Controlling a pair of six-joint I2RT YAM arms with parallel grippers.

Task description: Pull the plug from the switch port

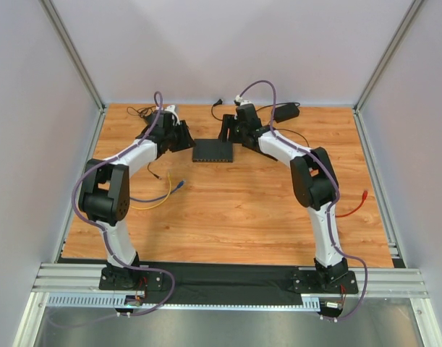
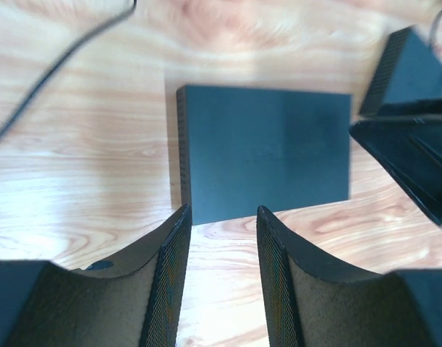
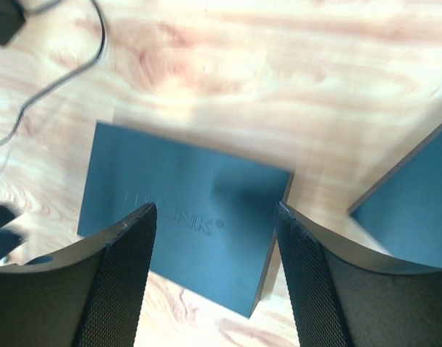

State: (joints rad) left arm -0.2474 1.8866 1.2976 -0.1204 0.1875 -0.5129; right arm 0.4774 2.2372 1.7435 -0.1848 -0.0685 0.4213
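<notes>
The switch (image 1: 212, 150) is a flat dark box at the back middle of the wooden table. It also shows in the left wrist view (image 2: 264, 148) and in the right wrist view (image 3: 184, 217), top face up. I see no cable or plug joined to it in any view; its port face shows in the top external view. My left gripper (image 1: 187, 139) hovers just off its left end, open and empty (image 2: 221, 217). My right gripper (image 1: 228, 134) hovers over its right end, open and empty (image 3: 215, 213).
A blue-plugged cable (image 1: 179, 186) with a yellow wire lies loose in front of the left arm. A red cable (image 1: 359, 198) lies at the right edge. A black power adapter (image 1: 286, 111) and thin black cables (image 1: 137, 111) lie along the back.
</notes>
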